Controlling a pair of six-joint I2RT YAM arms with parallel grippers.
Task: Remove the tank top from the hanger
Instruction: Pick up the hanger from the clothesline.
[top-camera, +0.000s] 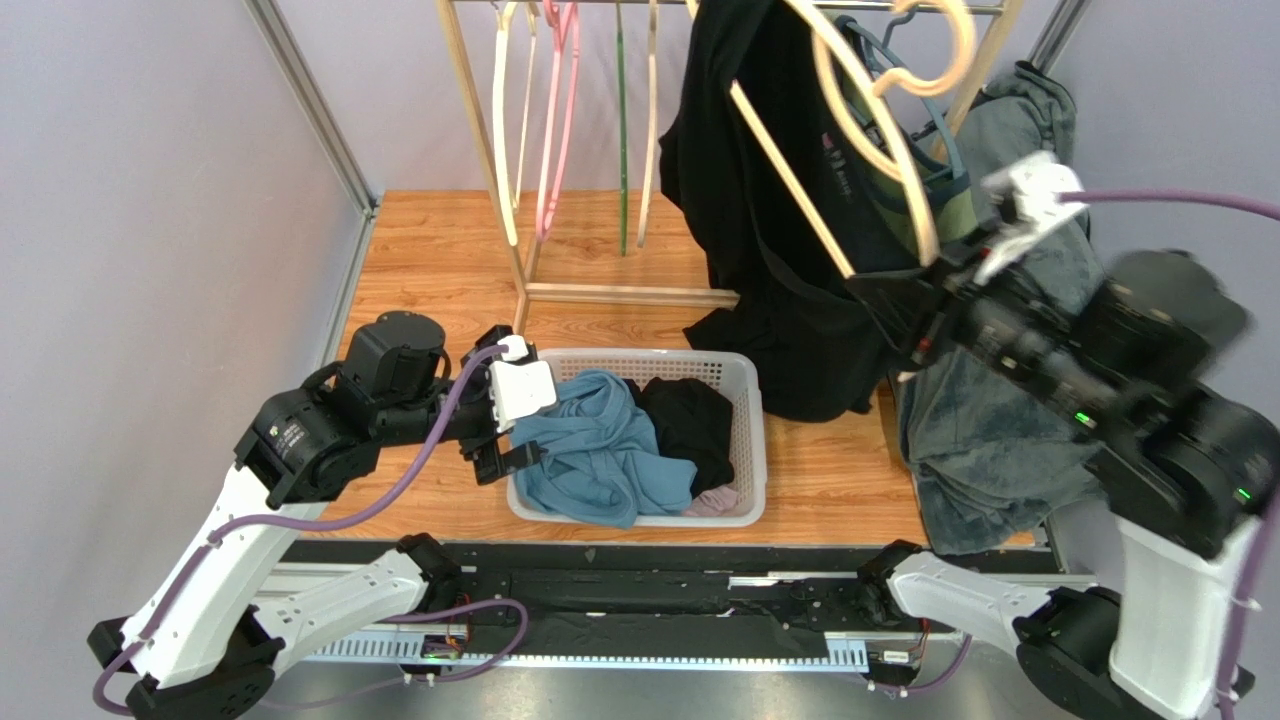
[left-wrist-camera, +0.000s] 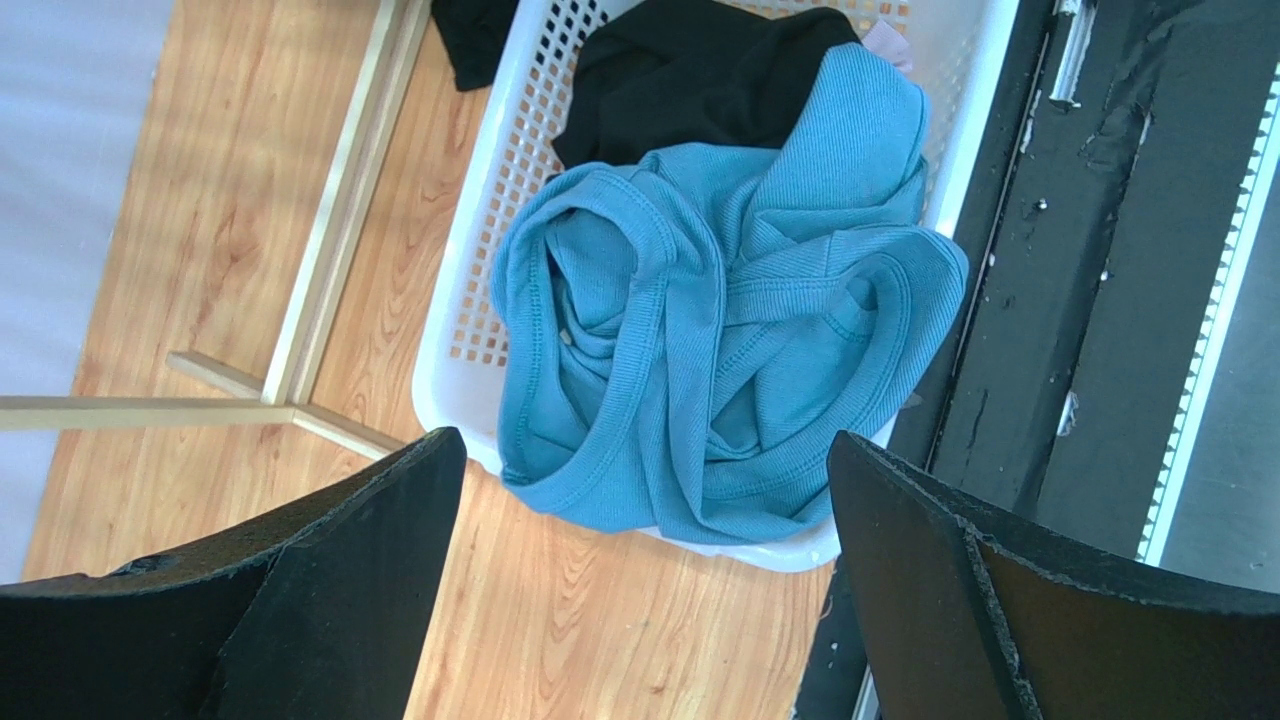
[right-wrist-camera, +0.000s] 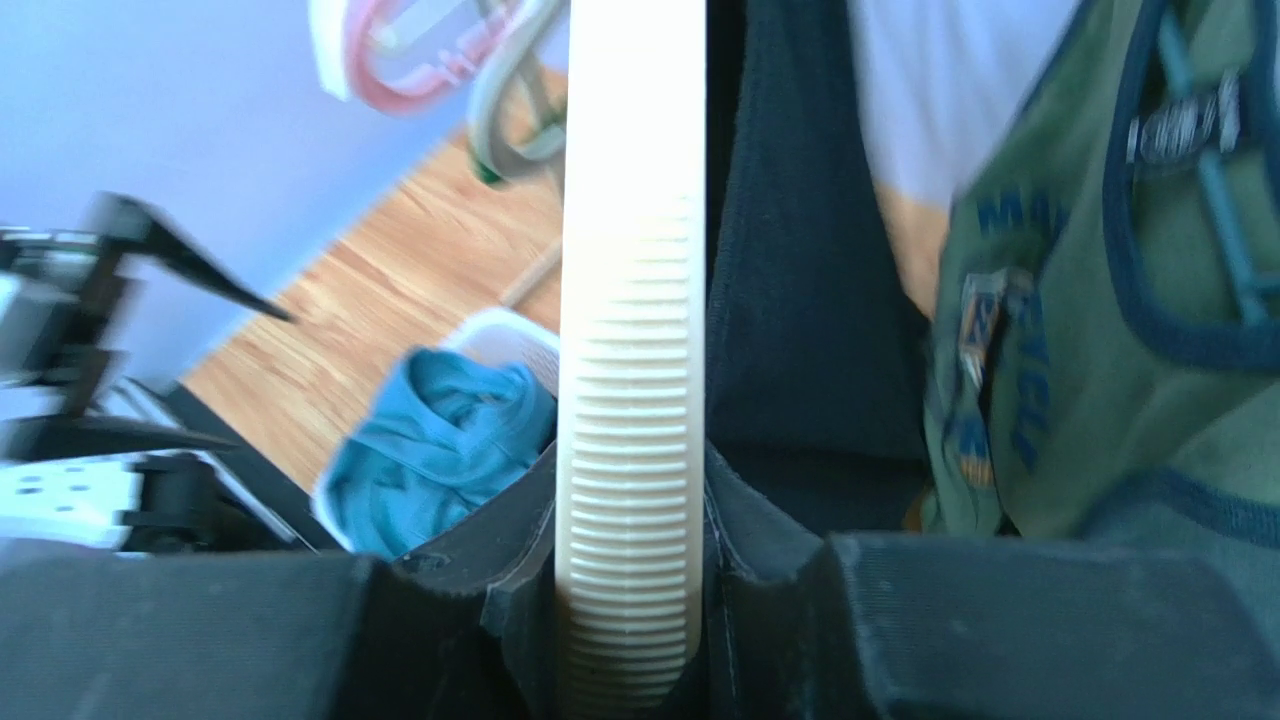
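The black tank top (top-camera: 751, 195) hangs in front of the right part of the wooden rack (top-camera: 489, 120). It is draped about the cream hanger (top-camera: 879, 143), and its hem falls to the counter (top-camera: 436, 255) just behind the far right corner of the basket (top-camera: 747, 450). The hanger sits tilted. One straight arm crosses the dark fabric on a diagonal, and its curved loop stands out to the right of the garment.

The right fingers (top-camera: 909, 308) pinch that hanger. In the right wrist view the ribbed cream bar (right-wrist-camera: 631, 375) runs straight up between the two black pads (right-wrist-camera: 496, 600), which press on it from both sides. The black cloth lies just behind the bar. Beside it to the right is a green garment (right-wrist-camera: 1052, 345) with dark trim and lettering too blurred to read. A grey garment (top-camera: 992, 435) hangs below the right arm, down to the counter's near edge.

The white basket stands on the counter in front of the rack. It holds a crumpled blue tank top (left-wrist-camera: 721, 345), whose edge spills over the near rim, and a dark garment (top-camera: 691, 420) further in.

The left fingers (left-wrist-camera: 331, 585) are spread wide and hold nothing. They hover above the basket's left side, with the blue fabric between them in the wrist view. Pink and pale bare hangers (top-camera: 556, 105) hang at the left of the rack.
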